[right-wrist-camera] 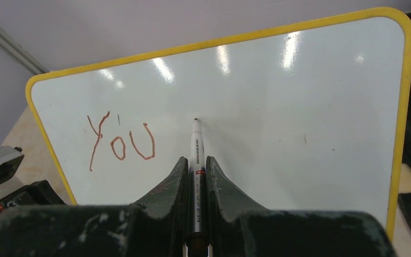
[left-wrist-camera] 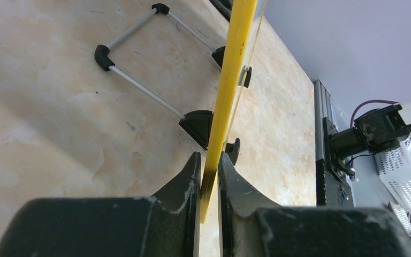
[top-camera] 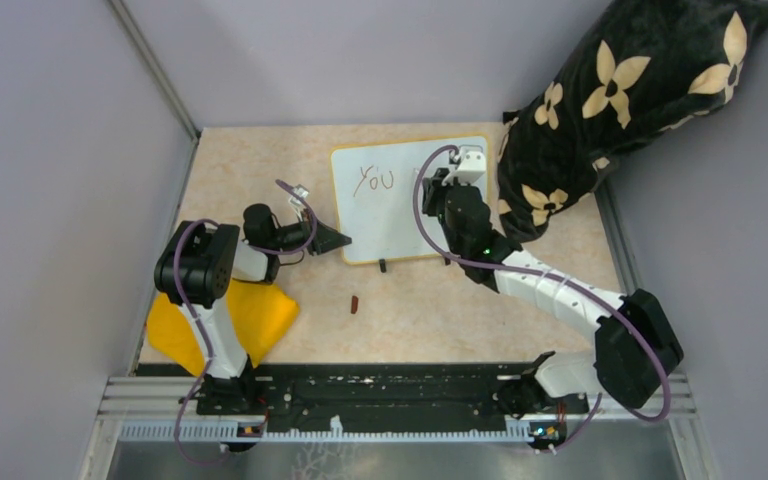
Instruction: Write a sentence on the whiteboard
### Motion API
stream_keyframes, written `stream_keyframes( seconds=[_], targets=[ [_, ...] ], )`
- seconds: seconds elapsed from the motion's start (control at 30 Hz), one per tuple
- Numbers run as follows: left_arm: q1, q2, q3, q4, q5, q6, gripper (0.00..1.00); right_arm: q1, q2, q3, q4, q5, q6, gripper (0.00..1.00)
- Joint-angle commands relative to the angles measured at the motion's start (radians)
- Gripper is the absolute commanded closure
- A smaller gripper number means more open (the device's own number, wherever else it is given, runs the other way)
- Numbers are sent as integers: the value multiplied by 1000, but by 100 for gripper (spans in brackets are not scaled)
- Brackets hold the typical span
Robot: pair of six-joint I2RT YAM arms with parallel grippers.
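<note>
White, glossy and rimmed in thin yellow, the small rectangular whiteboard [top-camera: 395, 215] stood tilted on the beige marbled counter [top-camera: 260, 170]. It looked light, stiff and slick, apt to slide or tip under pressure, so its frame seemed the sensible hold. At the whiteboard's left edge the left end effector [left-wrist-camera: 209, 182] was clamped narrowly on that frame. Before its face the right end effector [right-wrist-camera: 196, 176] pinched a slim white marker pen [right-wrist-camera: 196, 142], probably slippery itself. Left of the pen's tip stood the sentence [right-wrist-camera: 120, 142], showing only a thin reddish-brown "You". Whether the tip touched was unclear. From above, the right arm [top-camera: 550, 285] hid the whiteboard's right side.
</note>
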Motion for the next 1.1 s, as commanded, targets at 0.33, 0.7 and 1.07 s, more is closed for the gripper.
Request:
stream_keyframes(
  seconds=[0.33,0.7,1.07],
  targets=[
    [-1,-16,-8,-22,-12,16,100,-20,46,86,33,-12,0,100],
    [-1,-16,-7,-25,-13,18,100,-21,52,61,-1,-86,13,100],
    [-1,-13,-8,-28,-13,21,100,-20,-27,-62,-12,-81,15,100]
  ],
)
